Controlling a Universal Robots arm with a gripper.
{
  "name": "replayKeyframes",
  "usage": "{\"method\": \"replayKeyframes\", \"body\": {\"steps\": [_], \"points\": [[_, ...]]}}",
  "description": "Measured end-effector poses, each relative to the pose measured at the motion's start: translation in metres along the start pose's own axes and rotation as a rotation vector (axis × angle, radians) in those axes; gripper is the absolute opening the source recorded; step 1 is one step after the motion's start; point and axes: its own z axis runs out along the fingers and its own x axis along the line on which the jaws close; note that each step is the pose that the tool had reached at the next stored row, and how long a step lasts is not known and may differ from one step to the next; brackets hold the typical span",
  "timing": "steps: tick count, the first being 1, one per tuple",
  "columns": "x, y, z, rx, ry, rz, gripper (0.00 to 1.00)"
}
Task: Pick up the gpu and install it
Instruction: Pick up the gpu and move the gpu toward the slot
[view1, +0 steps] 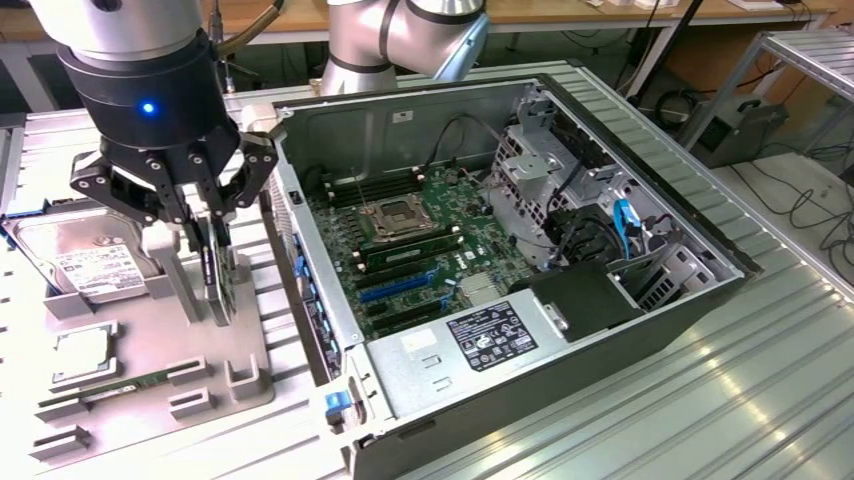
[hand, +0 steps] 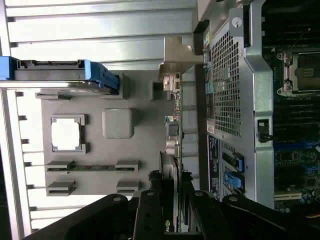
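Observation:
The gpu (view1: 215, 275) stands on edge, a thin dark card seen edge-on, over the grey fixture plate (view1: 147, 330) at the exterior view's left. My gripper (view1: 203, 222) comes down from above and is shut on the card's upper edge. I cannot tell whether the card's lower edge still touches the plate. In the wrist view the gpu (hand: 172, 132) runs away from my gripper (hand: 174, 195), and its silver end bracket (hand: 177, 55) is at the far end. The open computer case (view1: 387, 130) lies just to the exterior view's right, its motherboard (view1: 414, 240) and blue card slots (view1: 398, 286) exposed.
On the fixture plate sit a silver hard drive (view1: 83, 255) with a white label, a processor chip (view1: 83, 350) and a green memory stick (view1: 127, 385). The case's perforated rear wall (hand: 230, 85) stands close beside the card. Ribbed metal table (view1: 694, 400) surrounds everything.

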Motion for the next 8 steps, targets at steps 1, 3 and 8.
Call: {"method": "replayKeyframes", "body": {"steps": [1,3,8], "points": [[0.0000,0.0000,-0.0003,0.0000,0.0000,0.000,0.26],[0.0000,0.0000,-0.0009,0.0001,0.0000,0.000,0.26],[-0.0001,0.0000,-0.0024,0.0000,0.0000,0.000,0.26]]}}
